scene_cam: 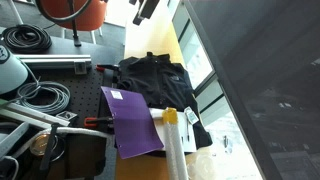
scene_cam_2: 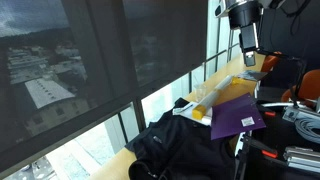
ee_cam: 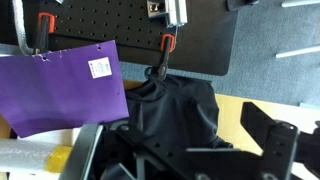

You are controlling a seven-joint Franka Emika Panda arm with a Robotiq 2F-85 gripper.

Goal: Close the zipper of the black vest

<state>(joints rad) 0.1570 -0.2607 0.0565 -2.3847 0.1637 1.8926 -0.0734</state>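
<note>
High over the pale wooden tabletop (scene_cam: 140, 45), the black two-fingered pincer (scene_cam_2: 244, 40) hangs in free air. The wrist view shows its fingers (ee_cam: 272, 140) spread wide with nothing held. The crumpled black fabric vest (scene_cam_2: 185, 150) lies well apart from it, toward 7 o'clock in an exterior view. In the wrist view the vest (ee_cam: 175, 115) fills the middle, at 12 o'clock from the fingertips. Its zipper is too small to make out. At 3 o'clock of the vest (scene_cam: 155, 78) in an exterior view, the table edge runs along the window glass (scene_cam: 203, 62), leaving little room. At its 7 o'clock a flat purple folder (scene_cam: 130, 122) touches it. A black perforated board (ee_cam: 120, 30) with orange-handled clamps (ee_cam: 166, 42) sits at 9 o'clock. A translucent cylinder with a yellow end (scene_cam: 172, 135) lies beside the folder; its contents cannot be told.
</note>
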